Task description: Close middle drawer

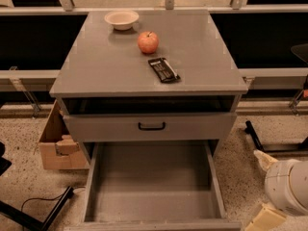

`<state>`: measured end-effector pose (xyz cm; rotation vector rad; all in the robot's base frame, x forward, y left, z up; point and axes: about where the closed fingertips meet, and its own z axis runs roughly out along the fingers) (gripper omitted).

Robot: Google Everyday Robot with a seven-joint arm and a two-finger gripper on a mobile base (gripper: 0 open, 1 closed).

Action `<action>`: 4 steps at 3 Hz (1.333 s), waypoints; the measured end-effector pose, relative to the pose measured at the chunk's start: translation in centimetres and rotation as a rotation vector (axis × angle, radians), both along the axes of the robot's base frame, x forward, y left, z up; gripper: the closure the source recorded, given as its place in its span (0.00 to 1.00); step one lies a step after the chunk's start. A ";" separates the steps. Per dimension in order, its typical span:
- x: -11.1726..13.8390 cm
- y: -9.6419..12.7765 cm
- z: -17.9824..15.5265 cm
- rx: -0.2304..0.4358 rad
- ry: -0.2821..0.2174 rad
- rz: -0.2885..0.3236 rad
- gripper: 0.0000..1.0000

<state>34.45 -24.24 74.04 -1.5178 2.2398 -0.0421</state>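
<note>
The middle drawer is pulled far out of the grey cabinet. It is a wide, deep, empty grey box. Its front lies along the bottom edge of the view and its handle is out of view. Above it the top drawer, with a black loop handle, sits nearly flush under a dark gap. The lowest drawer is hidden. My gripper and the white arm are at the lower right corner. They are to the right of the open drawer's front corner and not touching it.
On the cabinet top stand a white bowl, a red apple and a dark snack bar. A cardboard box sits on the floor to the left. Black legs and a cable are at the lower left. A black stand is on the right.
</note>
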 end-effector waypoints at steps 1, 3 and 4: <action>0.4 0.6 -1.6 0.037 -0.002 0.007 0.00; -4.0 0.4 -14.1 0.171 0.116 -0.069 0.14; -7.6 0.4 -19.1 0.227 0.173 -0.110 0.38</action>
